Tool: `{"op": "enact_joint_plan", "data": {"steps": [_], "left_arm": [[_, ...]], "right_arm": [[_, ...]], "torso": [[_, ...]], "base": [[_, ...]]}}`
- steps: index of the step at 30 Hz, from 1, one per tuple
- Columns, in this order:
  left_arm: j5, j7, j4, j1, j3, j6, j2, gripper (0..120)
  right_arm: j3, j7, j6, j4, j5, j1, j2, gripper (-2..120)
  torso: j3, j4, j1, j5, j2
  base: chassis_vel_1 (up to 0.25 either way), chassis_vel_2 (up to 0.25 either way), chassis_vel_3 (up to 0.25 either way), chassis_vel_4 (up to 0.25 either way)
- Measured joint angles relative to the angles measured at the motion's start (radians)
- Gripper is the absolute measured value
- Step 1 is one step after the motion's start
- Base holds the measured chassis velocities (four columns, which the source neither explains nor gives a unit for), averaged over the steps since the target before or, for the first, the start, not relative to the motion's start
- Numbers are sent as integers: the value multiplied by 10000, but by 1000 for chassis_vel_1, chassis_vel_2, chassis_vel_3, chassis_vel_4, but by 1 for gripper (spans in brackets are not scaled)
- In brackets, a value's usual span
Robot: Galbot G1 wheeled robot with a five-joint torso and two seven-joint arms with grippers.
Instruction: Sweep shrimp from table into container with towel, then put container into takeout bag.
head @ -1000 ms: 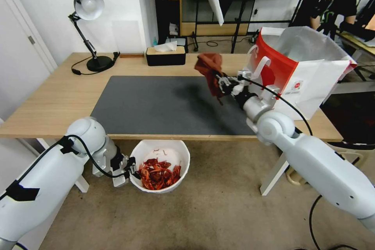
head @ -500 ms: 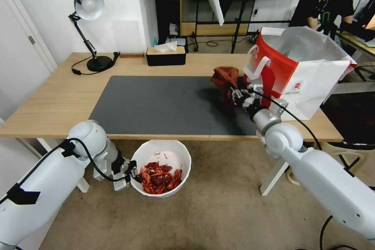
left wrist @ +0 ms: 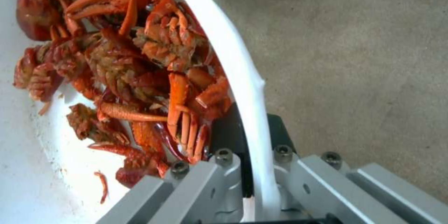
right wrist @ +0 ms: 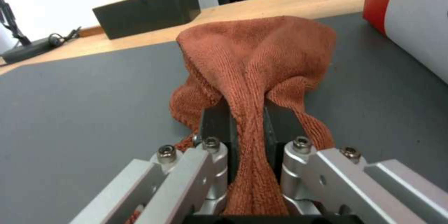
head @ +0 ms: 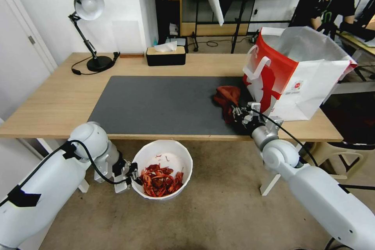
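Observation:
Red-orange shrimp (head: pixel 160 181) lie heaped in the white container (head: pixel 183 152), which hangs below the table's (head: pixel 58 97) front edge, above the floor. My left gripper (head: pixel 131 175) is shut on the container's rim. In the left wrist view the rim (left wrist: pixel 243 77) runs between the left gripper's (left wrist: pixel 247 126) fingers, and the shrimp (left wrist: pixel 140 66) lie just inside it. My right gripper (head: pixel 236 113) is shut on the rust-red towel (head: pixel 227 95), which rests bunched on the dark mat (head: pixel 156 105) beside the red-and-white takeout bag (head: pixel 300 74). The right wrist view shows the towel (right wrist: pixel 261 52) pinched in the right gripper (right wrist: pixel 247 119), with the bag (right wrist: pixel 415 17) close by.
A desk lamp (head: pixel 88 6) stands at the table's far left corner, with its cable trailing over the wood. A black tissue box (head: pixel 165 55) sits at the back edge. The bag stands open on the table's right end. Carpeted floor lies under the container.
My right gripper has brought the towel down from the air and toward the near right, onto the mat by the bag. The left gripper and container have shifted slightly.

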Motion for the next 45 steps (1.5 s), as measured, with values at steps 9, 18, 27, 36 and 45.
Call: {"op": "enact_joint_plan", "data": {"steps": [9,18,27,36,45], "left_arm": [[-78,0,-284,191,-99,0,97,0],[-94,0,-441,362,-212,0,124,0],[-148,0,-721,627,-401,0,195,0],[-291,0,-1182,971,-729,0,337,0],[-623,0,-2039,1307,-903,21,648,0]], "right_arm": [[-7,496,46,288,-390,-151,68,45],[390,843,100,902,-605,-467,-37,74],[1364,879,490,2559,-1811,-1724,-76,99],[2297,522,1266,3471,-3498,-4010,360,100],[3015,43,2315,3251,-4795,-5567,1072,100]], "torso": [[0,0,0,1,0],[0,-1,0,1,0],[-1,-2,-1,1,0],[-2,-1,-1,2,1],[-2,-1,-1,3,1]], "base": [[0,0,0,0],[0,0,0,0],[0,0,0,0],[0,0,0,0],[0,0,0,0]]}}
